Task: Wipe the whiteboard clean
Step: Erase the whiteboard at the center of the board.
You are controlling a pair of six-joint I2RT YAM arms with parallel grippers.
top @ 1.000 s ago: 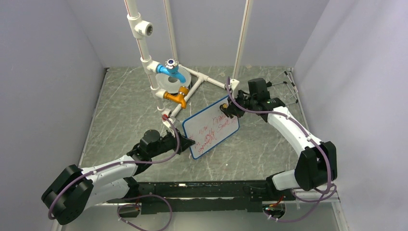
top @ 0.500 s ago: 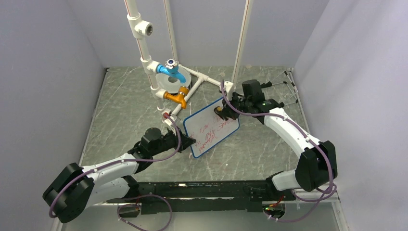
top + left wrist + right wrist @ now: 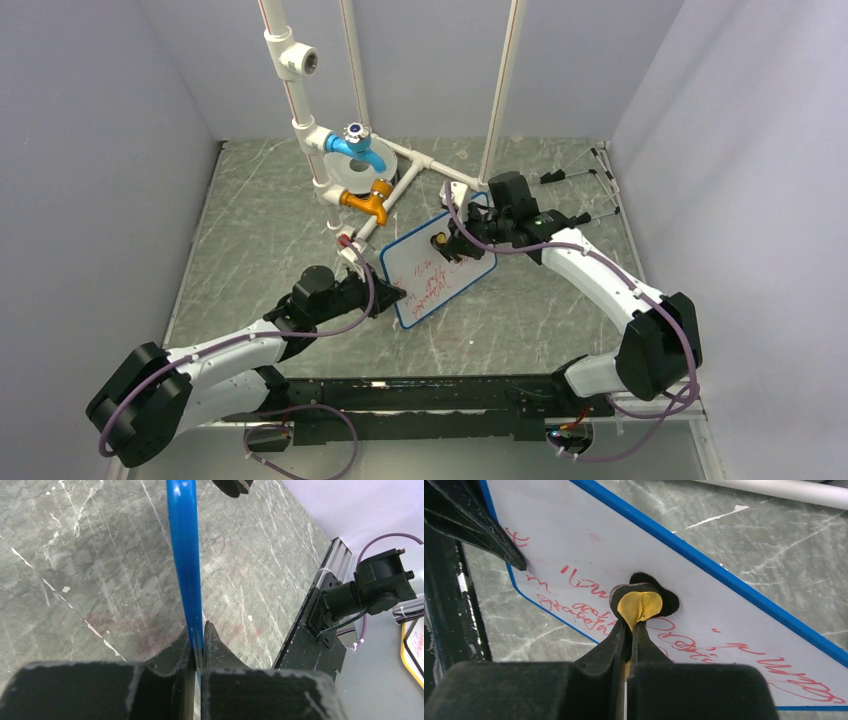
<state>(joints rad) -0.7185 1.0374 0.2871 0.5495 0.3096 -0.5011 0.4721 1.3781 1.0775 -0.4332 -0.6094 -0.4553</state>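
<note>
Nearest the camera base, the left wrist view is about a quarter filled by the left gripper (image 3: 198,645) itself. It sees the whiteboard (image 3: 184,555) only edge-on, as a thin blue rim, so the writing is hidden from this side. A dark rounded shape (image 3: 232,486) is cut off at the top of that view and hard to identify. The left gripper's two fingers are pinched tight on the blue rim at the board's near left edge. The board is not lying flat, since tabletop shows on both sides of the rim.

Further out, the right gripper (image 3: 629,630) is clamped narrow on a small eraser pad (image 3: 639,605), which is yellow with black felt. The felt presses against the board's white face, among lines of red handwriting (image 3: 584,580) too scrawled to read.

Beneath both is a grey marble-patterned table (image 3: 260,230), with the board near its middle. Beyond the board stands a white pipe frame (image 3: 300,120) carrying a blue tap (image 3: 355,147) and an orange tap (image 3: 367,200). Pale lavender walls (image 3: 90,150) close in the left, the right and the far side.
</note>
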